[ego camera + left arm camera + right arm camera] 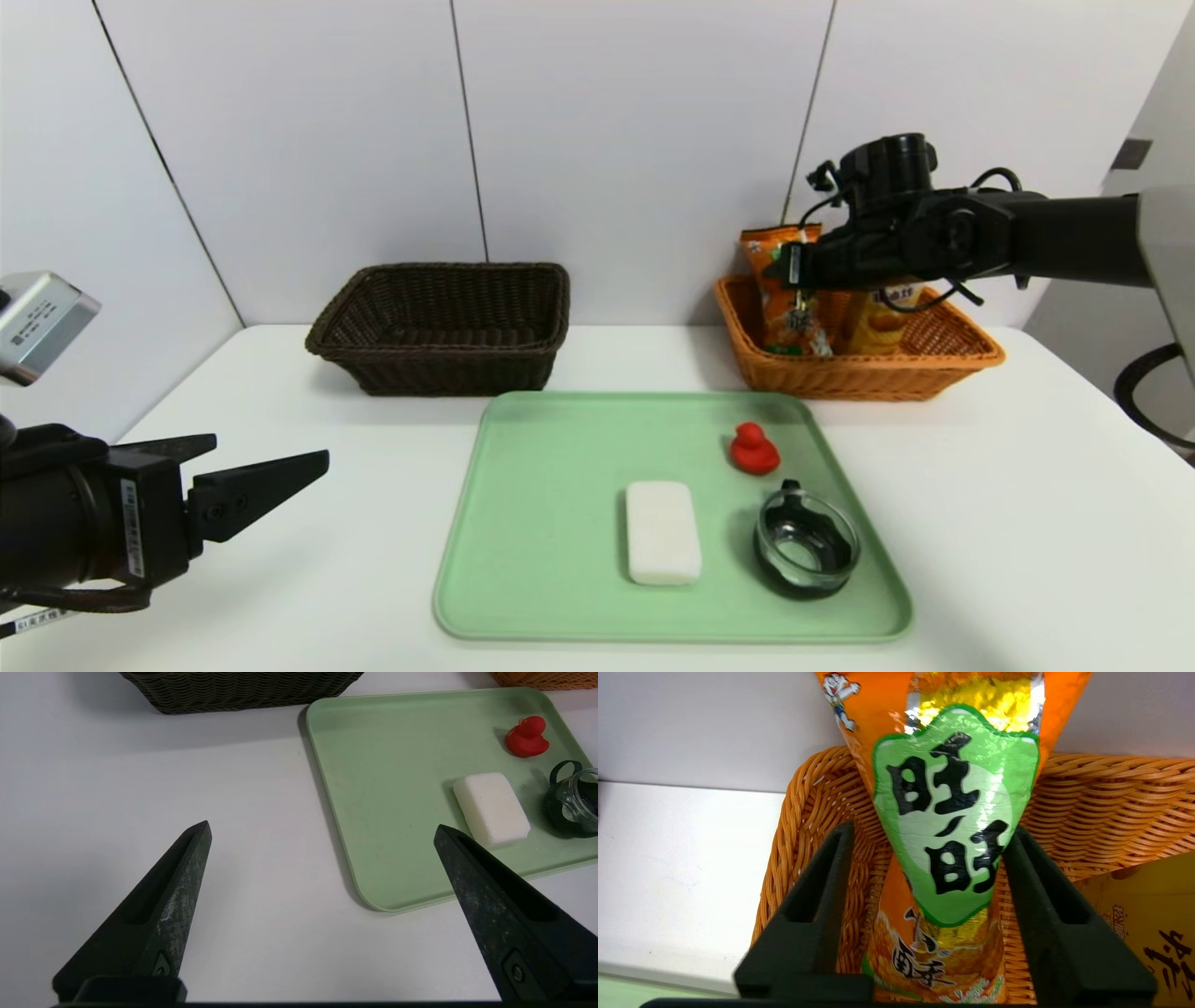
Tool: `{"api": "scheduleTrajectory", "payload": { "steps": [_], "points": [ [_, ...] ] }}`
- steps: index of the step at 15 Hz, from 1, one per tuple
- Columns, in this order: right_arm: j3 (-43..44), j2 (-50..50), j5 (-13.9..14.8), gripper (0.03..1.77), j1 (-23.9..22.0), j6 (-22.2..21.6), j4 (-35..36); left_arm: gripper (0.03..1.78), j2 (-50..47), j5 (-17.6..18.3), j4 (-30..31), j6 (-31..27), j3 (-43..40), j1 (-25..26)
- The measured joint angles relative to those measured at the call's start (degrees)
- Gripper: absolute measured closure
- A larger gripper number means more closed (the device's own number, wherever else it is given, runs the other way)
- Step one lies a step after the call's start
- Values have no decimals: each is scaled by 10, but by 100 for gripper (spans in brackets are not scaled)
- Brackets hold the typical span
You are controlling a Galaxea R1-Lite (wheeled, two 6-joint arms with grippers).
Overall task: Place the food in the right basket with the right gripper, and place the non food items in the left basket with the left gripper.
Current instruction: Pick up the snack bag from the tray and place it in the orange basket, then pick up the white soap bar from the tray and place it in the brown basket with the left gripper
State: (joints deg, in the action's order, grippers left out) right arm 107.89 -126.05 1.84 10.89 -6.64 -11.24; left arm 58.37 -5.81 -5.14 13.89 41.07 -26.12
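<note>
The right gripper [931,835] has parted fingers, the orange snack bag [943,812] between them, right basket [1111,772] below

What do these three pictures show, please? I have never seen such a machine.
It is a robot with two arms. One picture looks down from its head; the other two come from cameras on its wrists.

A green tray lies on the white table, carrying a red toy duck, a white block and a clear cup with a dark handle. Behind it stand a dark basket and an orange basket.

The left gripper is open and empty, left of the tray. The right gripper is at the orange basket, its fingers apart around an orange snack bag. A yellow package is also inside.
</note>
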Motion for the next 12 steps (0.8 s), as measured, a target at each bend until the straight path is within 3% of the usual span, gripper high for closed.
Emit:
{"api": "scheduleTrajectory", "payload": {
  "steps": [5,12],
  "points": [
    [-1,44,20,40,15,-3,-35,12,2,0,0,0,-1,0],
    [-1,192,43,22,102,-63,-208,12,40,0,-2,3,60,0]
  ]
}}
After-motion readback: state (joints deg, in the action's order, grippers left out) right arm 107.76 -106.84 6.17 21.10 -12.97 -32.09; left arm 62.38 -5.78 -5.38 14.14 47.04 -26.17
